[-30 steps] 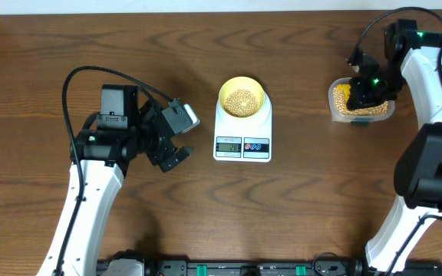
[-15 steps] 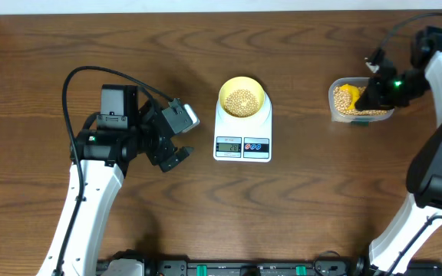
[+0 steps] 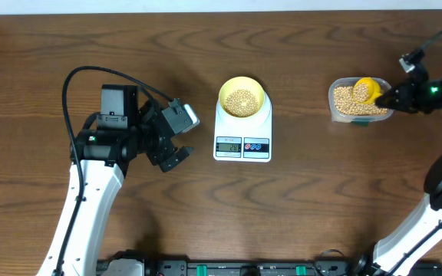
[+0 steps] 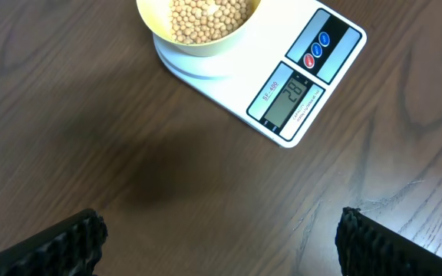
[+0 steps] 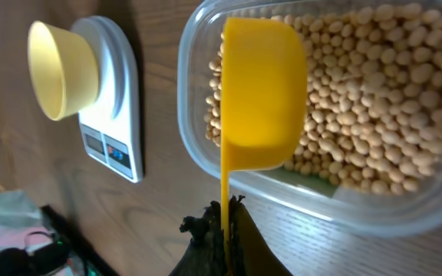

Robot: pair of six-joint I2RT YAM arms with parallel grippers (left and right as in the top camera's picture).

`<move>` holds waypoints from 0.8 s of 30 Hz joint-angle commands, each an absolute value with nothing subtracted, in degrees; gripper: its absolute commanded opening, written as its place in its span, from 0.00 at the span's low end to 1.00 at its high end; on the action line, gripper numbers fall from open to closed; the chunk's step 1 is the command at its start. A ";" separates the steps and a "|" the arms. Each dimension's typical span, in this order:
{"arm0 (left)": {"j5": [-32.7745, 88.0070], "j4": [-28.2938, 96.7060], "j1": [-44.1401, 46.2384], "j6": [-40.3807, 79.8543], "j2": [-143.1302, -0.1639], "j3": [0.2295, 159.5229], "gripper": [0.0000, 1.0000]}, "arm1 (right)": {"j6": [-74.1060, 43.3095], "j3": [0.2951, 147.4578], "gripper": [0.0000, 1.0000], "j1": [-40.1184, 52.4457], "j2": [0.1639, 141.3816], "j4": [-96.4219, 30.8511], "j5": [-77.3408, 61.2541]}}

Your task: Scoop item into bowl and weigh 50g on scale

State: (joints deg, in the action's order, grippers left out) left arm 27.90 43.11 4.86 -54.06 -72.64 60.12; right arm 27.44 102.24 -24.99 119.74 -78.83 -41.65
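Note:
The pale yellow bowl (image 3: 242, 98) sits on the white scale (image 3: 242, 144) at the table's middle, partly filled with tan beans (image 3: 241, 100). The display (image 4: 289, 100) reads about 28. My right gripper (image 3: 396, 97) is shut on the thin handle of a bright yellow scoop (image 3: 366, 90), whose cup is over the clear tub (image 3: 336, 106) of beans at the right. In the right wrist view the scoop (image 5: 261, 84) shows its underside above the beans (image 5: 359, 100). My left gripper (image 3: 173, 152) is open and empty, left of the scale.
The clear tub (image 5: 194, 92) stands near the table's right back, right of the scale (image 5: 113, 115) and bowl (image 5: 61, 70). The left arm's black body and cable (image 3: 113, 107) occupy the table's left. A black rail runs along the front edge (image 3: 229, 268).
My right arm has swung out to the right. The yellow scoop has turned and moved from the tub's left part to over its right part. The left arm has not moved.

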 commanded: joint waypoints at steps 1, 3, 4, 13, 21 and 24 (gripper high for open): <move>27.55 43.24 4.62 -54.61 -72.99 59.61 0.98 | 31.22 101.89 0.01 -27.62 121.03 -80.36 -48.66; 27.55 43.24 4.62 -54.61 -72.99 59.61 0.97 | 32.95 101.89 0.01 -28.23 121.03 -80.97 -51.35; 27.55 43.24 4.62 -54.61 -72.99 59.61 0.98 | 33.41 101.89 0.01 -28.42 121.03 -81.03 -52.80; 27.55 43.24 4.62 -54.61 -72.99 59.61 0.98 | 33.52 101.91 0.01 -26.70 121.03 -81.01 -60.05; 27.55 43.24 4.62 -54.61 -72.99 59.61 0.98 | 32.82 101.91 0.01 -21.58 121.03 -81.28 -60.80; 27.55 43.24 4.62 -54.61 -72.99 59.61 0.98 | 32.53 101.91 0.01 -19.18 121.03 -81.23 -61.10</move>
